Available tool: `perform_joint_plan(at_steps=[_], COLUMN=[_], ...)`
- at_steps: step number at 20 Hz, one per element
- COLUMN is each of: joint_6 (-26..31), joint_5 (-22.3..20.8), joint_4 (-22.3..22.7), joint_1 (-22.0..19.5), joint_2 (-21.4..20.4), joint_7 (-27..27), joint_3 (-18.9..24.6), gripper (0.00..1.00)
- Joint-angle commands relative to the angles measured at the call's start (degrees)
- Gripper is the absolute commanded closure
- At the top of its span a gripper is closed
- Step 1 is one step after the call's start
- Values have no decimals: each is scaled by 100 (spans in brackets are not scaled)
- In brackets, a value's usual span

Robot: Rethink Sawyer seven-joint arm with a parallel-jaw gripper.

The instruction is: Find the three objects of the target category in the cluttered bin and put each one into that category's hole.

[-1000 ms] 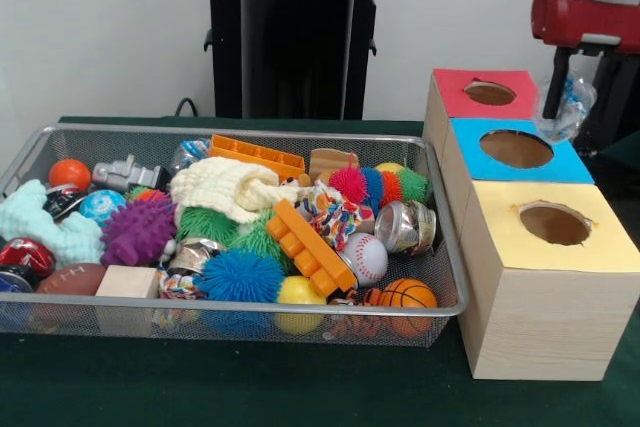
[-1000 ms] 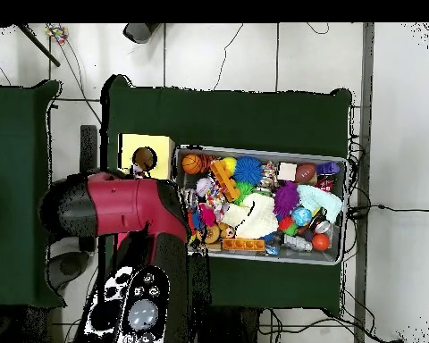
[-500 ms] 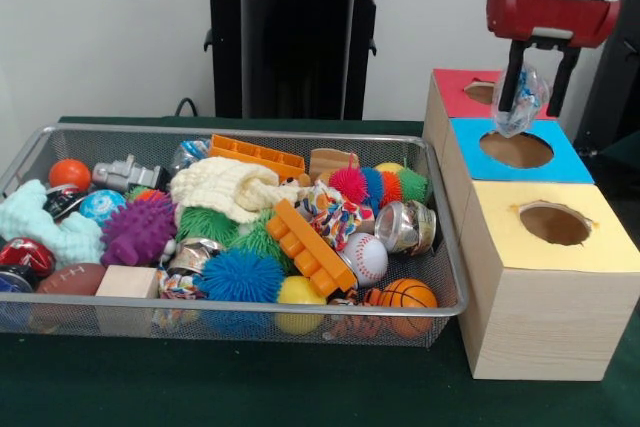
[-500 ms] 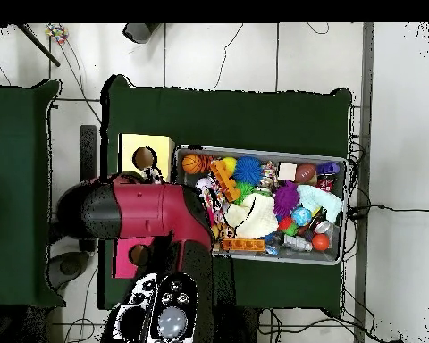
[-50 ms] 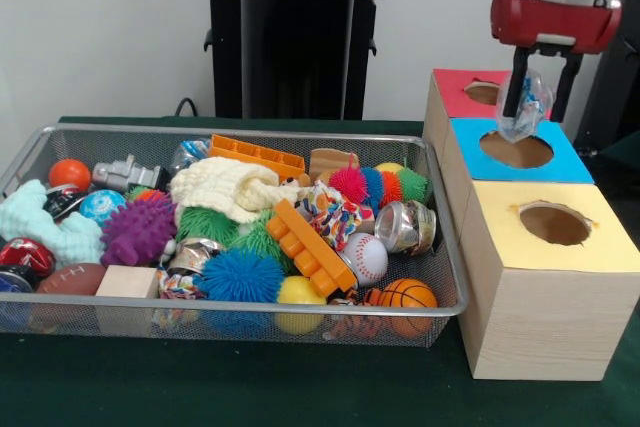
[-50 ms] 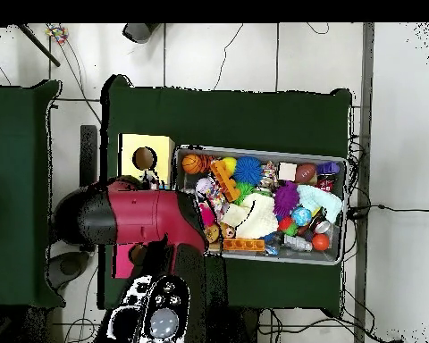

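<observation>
Pincer (image 5: 539, 97) hangs clamped on a bag (image 5: 524, 107), right above the blue box (image 5: 520, 152) and its hole (image 5: 516, 149); you have open air all round it, with the red box (image 5: 483, 94) behind and the yellow box (image 5: 549, 267) in front. Your bag is clear, crinkled plastic with bluish flecks, dangling just over the hole's rim. To one side on the bench, the bin (image 5: 230, 230) sits crammed with toys.

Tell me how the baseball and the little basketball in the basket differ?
The baseball is white with red stitching; the basketball is orange with black lines. The baseball lies further in beside the orange brick; the basketball sits in the basket's front corner against the mesh. Both are small toy balls.
</observation>
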Motion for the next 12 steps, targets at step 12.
perform_joint_plan(at_steps=[12], joint_6=[-852], joint_5=[-132], joint_4=[662], joint_1=[-296], joint_2=[440], joint_7=[724], joint_3=[459], gripper=[100])
